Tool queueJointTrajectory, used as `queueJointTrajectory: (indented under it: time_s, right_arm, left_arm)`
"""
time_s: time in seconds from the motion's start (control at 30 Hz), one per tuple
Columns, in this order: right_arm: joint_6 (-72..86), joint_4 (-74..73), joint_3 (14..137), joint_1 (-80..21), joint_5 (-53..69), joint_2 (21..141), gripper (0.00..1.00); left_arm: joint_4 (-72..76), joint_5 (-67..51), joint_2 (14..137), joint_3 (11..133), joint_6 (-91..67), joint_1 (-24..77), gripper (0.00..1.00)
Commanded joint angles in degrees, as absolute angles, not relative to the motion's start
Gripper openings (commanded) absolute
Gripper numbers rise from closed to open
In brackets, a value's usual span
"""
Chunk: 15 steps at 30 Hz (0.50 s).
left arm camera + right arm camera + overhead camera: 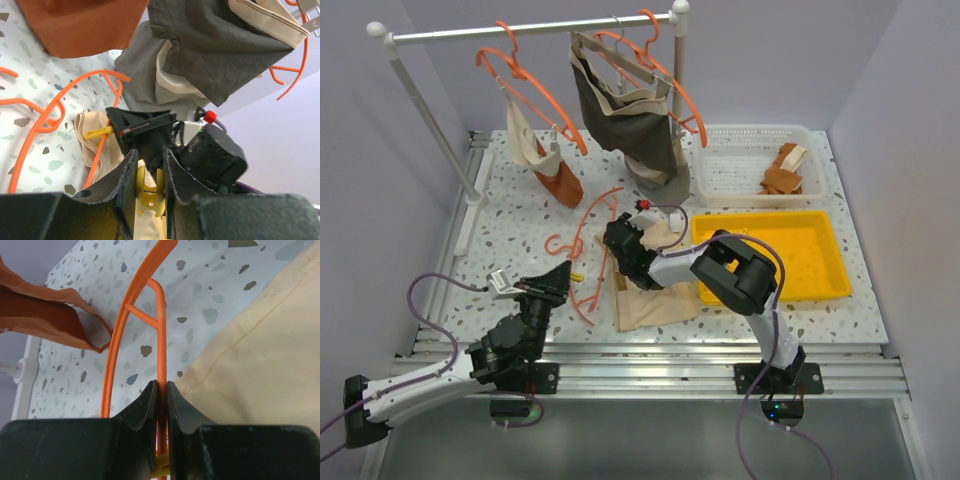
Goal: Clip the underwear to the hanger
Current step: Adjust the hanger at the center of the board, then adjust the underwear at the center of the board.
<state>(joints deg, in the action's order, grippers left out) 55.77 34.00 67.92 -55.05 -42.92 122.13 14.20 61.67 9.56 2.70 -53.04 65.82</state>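
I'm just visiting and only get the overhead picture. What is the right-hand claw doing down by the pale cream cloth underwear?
Observer: Its wrist camera shows the right gripper shut on a straight bar of the thin bright orange hanger, right beside the underwear.
Operator: And the left claw?
Observer: Its own camera shows the left gripper pinching a small yellow plastic clip between its fingers.

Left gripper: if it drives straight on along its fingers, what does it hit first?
Probably the right gripper, dead ahead in the left wrist view and shut on the hanger. The left gripper holds a yellow clip. Gap looks small; depth unclear.
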Motion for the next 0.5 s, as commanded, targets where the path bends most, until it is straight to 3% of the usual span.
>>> queueJointTrajectory:
  time_s: [0.0, 0.17, 0.27, 0.3, 0.4, 0.47]
  right_arm:
    - [55.99, 34.10, 69.87, -53.18, -45.09, 123.83, 0.00]
    - [50.99, 38.22, 69.61, -51.59, -39.91, 125.24, 0.00]
    - [45.63, 43.67, 68.38, -51.50, -36.66, 125.42, 0.21]
    - [43.44, 46.29, 67.86, -51.33, -35.26, 125.16, 0.35]
    - [39.83, 50.95, 65.13, -51.33, -33.49, 123.58, 0.50]
    - [38.07, 53.69, 62.32, -51.33, -32.79, 121.74, 0.54]
  left_arm:
    - [25.04, 60.21, 12.39, -9.23, -46.59, 66.18, 0.00]
    - [31.11, 59.41, 18.61, -9.58, -43.60, 66.09, 0.00]
    - [34.96, 59.42, 21.88, -9.93, -41.84, 66.01, 0.00]
    - [36.89, 58.98, 22.75, -10.71, -40.97, 66.09, 0.00]
    - [46.03, 57.13, 27.32, -12.74, -38.24, 65.66, 0.00]
    - [50.16, 55.38, 31.54, -12.74, -37.45, 64.87, 0.00]
